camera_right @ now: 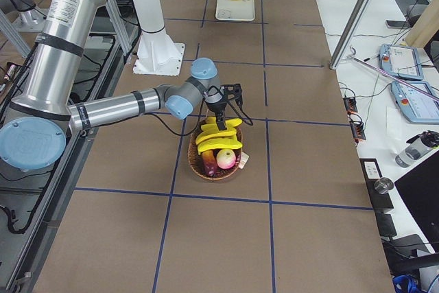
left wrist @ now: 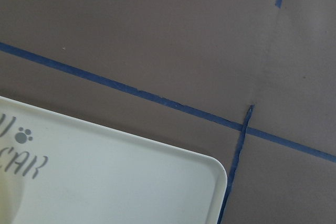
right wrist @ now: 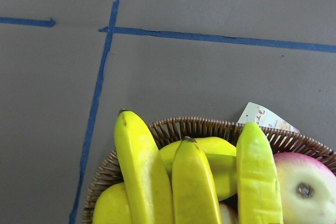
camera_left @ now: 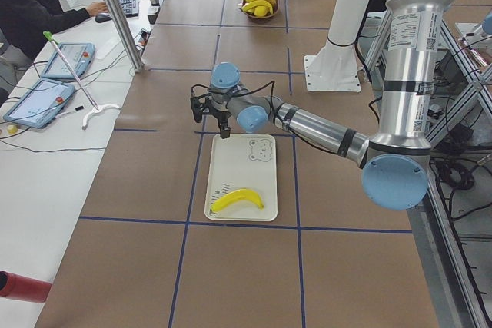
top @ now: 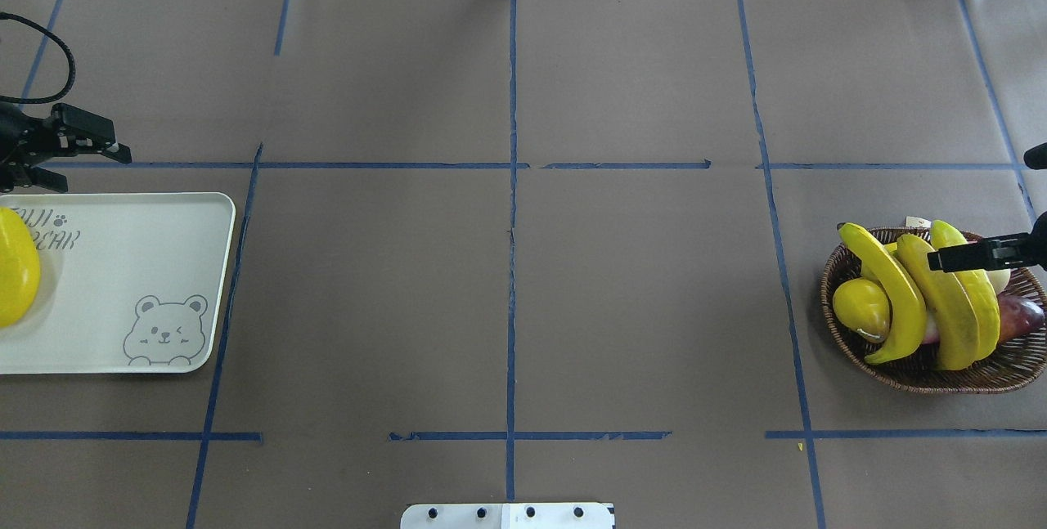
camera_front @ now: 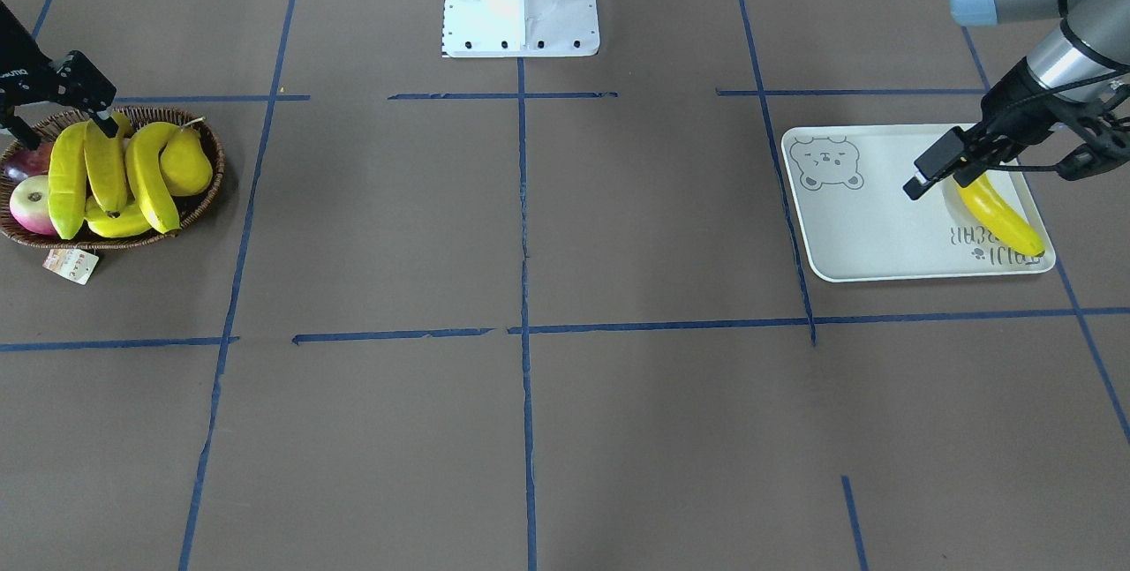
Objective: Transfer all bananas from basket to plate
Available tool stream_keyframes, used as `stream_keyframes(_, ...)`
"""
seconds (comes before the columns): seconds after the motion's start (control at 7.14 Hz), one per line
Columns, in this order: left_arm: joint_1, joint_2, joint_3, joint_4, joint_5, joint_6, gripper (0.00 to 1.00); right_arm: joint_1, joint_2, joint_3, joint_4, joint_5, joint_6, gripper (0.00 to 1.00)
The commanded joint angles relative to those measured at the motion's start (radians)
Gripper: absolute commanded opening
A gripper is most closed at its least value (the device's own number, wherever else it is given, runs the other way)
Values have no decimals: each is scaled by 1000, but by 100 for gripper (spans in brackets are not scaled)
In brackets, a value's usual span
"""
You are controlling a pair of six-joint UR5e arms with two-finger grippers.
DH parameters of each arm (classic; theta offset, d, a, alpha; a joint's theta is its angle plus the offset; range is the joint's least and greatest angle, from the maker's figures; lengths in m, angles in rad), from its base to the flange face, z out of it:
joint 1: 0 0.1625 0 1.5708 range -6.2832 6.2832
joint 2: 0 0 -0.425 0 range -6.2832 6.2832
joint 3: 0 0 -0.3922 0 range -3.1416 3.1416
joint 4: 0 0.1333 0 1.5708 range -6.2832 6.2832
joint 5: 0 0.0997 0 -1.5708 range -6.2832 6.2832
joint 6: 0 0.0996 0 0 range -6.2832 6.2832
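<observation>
The bananas (camera_front: 146,183) are glossy and smooth. The basket (camera_front: 214,169) is rough woven wicker, with a paper tag (camera_front: 71,265) at its seven o'clock in the front-facing view. The plate (camera_front: 870,240) looks like smooth plastic, the table covering (camera_front: 671,430) like matt brown paper.

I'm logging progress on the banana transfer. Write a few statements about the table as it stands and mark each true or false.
1. One banana lies on the plate. True.
2. The left gripper is shut on that banana. False: it is open and apart from the banana.
3. The basket holds no bananas. False: several bananas lie in it.
4. The right gripper hangs over the basket. True.
5. The banana on the plate covers the bear print. False: it lies at the plate's other end, and the print is bare.
</observation>
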Motion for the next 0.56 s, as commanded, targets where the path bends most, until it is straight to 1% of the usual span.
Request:
stream_keyframes(0.0,20,-15,-3,0,0,-21,100,-52,-24,-9,4,-8,-1,84)
stream_keyframes(0.14,21,-18,-3,0,0,-21,100,-98,-35,-12,4,-16,-3,84)
stream_keyframes(0.42,21,-18,-3,0,0,-21,100,-145,-58,-12,2,-41,-9,83)
